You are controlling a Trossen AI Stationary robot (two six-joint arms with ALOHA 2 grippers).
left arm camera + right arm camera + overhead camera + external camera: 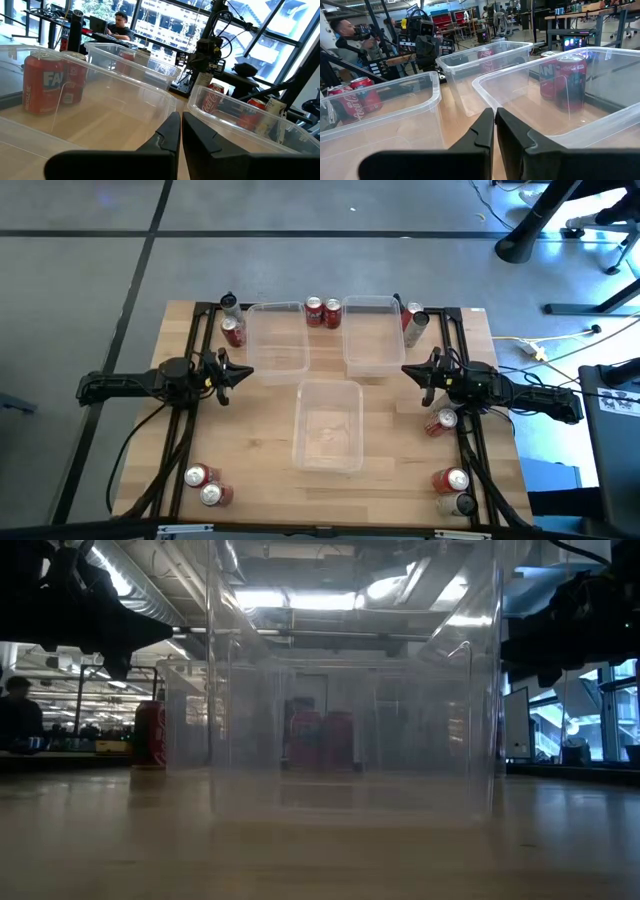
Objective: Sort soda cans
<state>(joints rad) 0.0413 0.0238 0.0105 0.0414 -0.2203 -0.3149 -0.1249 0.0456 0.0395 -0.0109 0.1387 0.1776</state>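
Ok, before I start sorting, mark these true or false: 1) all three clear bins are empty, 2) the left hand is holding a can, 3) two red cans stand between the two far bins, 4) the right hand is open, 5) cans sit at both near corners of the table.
1) True: the left far bin, right far bin and near bin hold nothing.
2) False: the left hand is shut on nothing.
3) True: the two red cans stand between them.
4) False: the right hand is shut.
5) True: near-left cans, near-right cans.
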